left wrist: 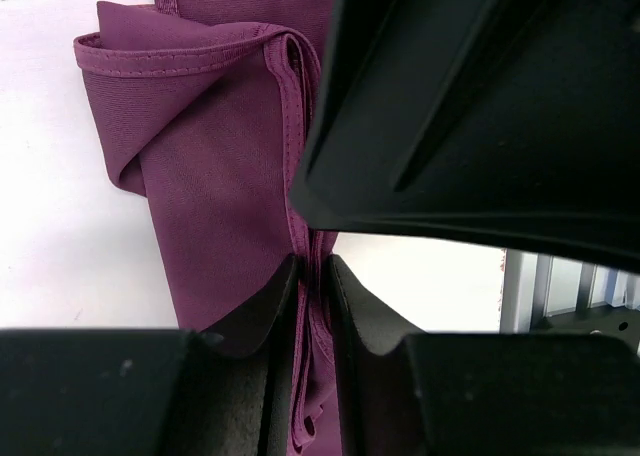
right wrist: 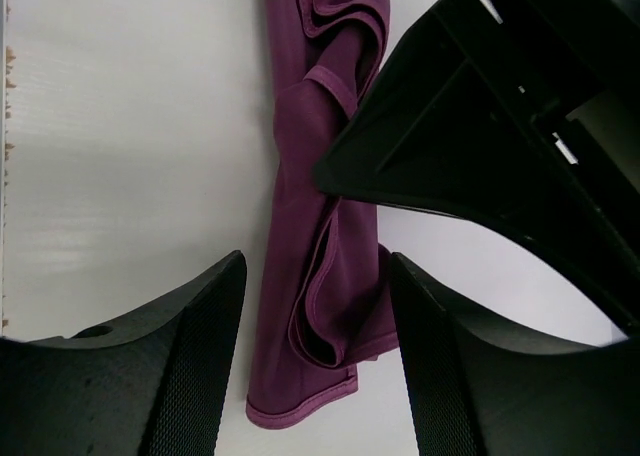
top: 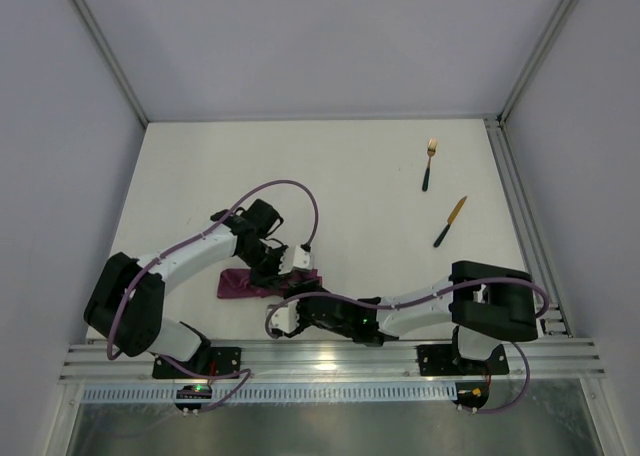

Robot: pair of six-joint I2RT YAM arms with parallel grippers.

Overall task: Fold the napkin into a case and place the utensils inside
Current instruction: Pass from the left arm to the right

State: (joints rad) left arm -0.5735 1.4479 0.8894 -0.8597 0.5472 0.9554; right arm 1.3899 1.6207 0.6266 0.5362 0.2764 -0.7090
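The napkin (top: 238,284) lies folded into a narrow magenta oblong near the table's front. My left gripper (top: 281,274) is shut on a bunched hem of the cloth; the left wrist view shows the fingertips pinching the folds (left wrist: 316,268), with the rest of the napkin (left wrist: 205,176) spread beyond them. My right gripper (top: 300,302) is open, its fingers astride the napkin's near end (right wrist: 330,316) without touching it, and the gripper's midpoint (right wrist: 317,266) is above the loose folds. The gold fork (top: 429,164) and the knife (top: 450,222) lie apart at the far right.
A metal rail (top: 330,361) runs along the near table edge, with another rail (top: 520,206) down the right side. The two grippers are close together over the cloth; the left one fills the upper right of the right wrist view (right wrist: 500,126).
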